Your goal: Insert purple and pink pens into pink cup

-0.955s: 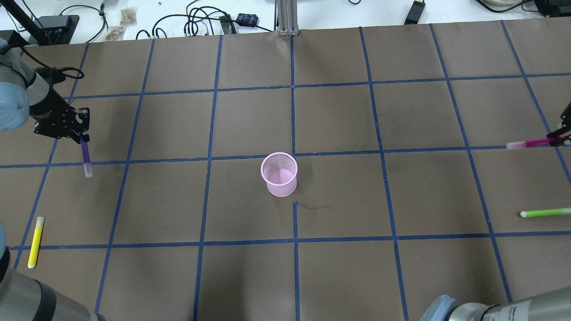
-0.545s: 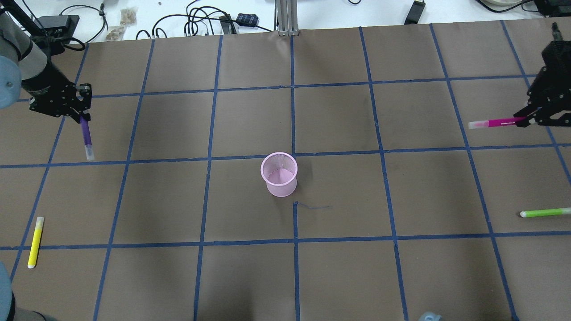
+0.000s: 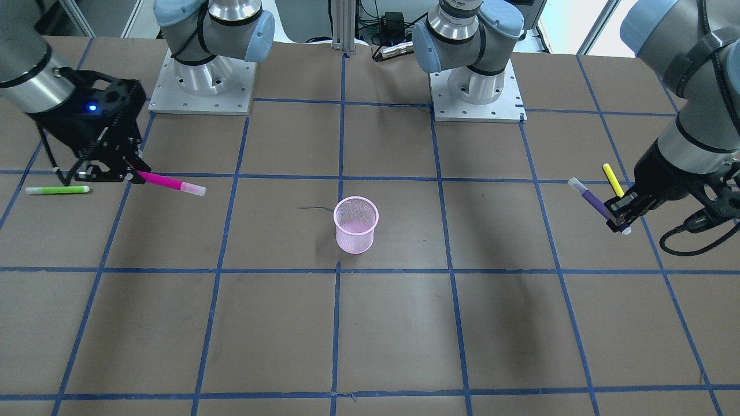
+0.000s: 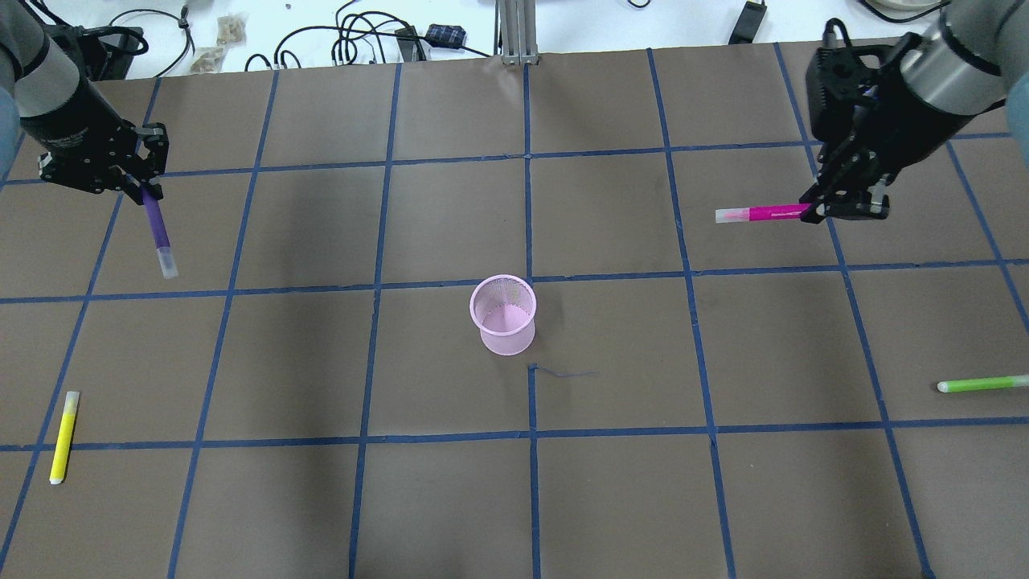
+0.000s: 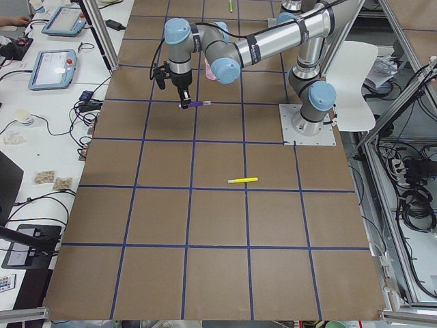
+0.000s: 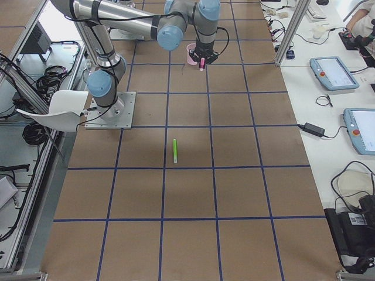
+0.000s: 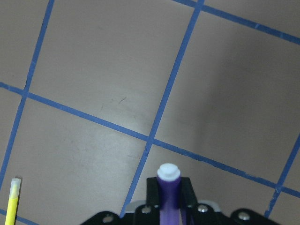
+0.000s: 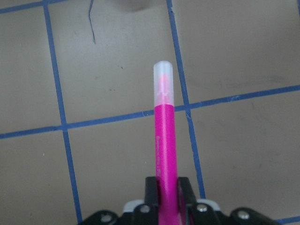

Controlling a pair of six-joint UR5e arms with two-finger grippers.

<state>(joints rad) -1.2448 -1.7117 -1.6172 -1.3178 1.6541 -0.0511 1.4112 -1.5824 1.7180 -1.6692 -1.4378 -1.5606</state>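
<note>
The pink mesh cup (image 4: 503,315) stands upright mid-table, also in the front view (image 3: 355,224). My left gripper (image 4: 146,190) is shut on the purple pen (image 4: 157,229) and holds it in the air far to the cup's left, cap end pointing down and toward me. The left wrist view shows the purple pen (image 7: 168,192) between the fingers. My right gripper (image 4: 812,212) is shut on the pink pen (image 4: 764,214), held roughly level, cap pointing toward the cup, well right of it and beyond it. The pink pen also shows in the right wrist view (image 8: 165,131).
A yellow pen (image 4: 63,437) lies on the table near the left edge. A green pen (image 4: 982,383) lies near the right edge. The brown table (image 4: 611,482) has a blue tape grid. Cables and small items lie past the far edge.
My right gripper has moved up and leftward toward the table's middle with the pink pen. My left gripper has moved a little toward the far edge with the purple pen.
</note>
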